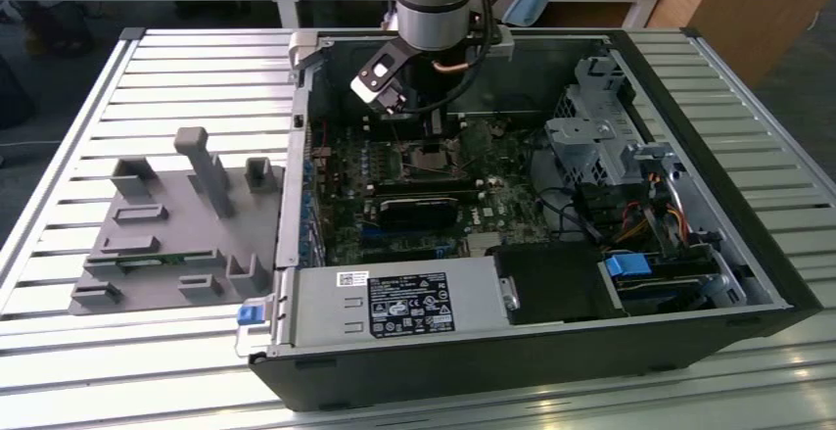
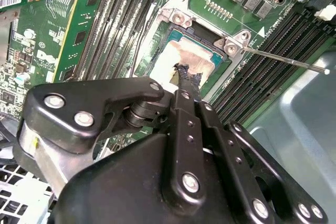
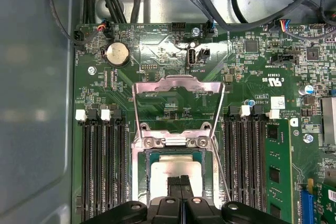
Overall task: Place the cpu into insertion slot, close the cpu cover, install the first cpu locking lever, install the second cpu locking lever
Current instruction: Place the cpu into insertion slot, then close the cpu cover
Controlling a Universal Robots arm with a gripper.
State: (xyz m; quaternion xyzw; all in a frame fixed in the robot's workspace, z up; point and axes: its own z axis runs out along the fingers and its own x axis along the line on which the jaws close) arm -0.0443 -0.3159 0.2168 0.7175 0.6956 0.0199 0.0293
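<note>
First wrist view: cpu (image 3: 167, 170) seated in socket (image 3: 173, 141), whitish smear on top. Closed pincer (image 3: 181, 181) grips nothing, its tips at cpu's top face. cpu cover (image 3: 178, 81) swung back, open. Second wrist view: locking lever (image 2: 283, 59) stands free.

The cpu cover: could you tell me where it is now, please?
In the first wrist view the cpu cover is swung open off the socket, hinged at the edge opposite the gripper, which is over the cpu.

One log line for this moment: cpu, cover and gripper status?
cpu: lying in socket | cpu cover: swung open, off the cpu | gripper: shut, tips at the cpu's top
</note>
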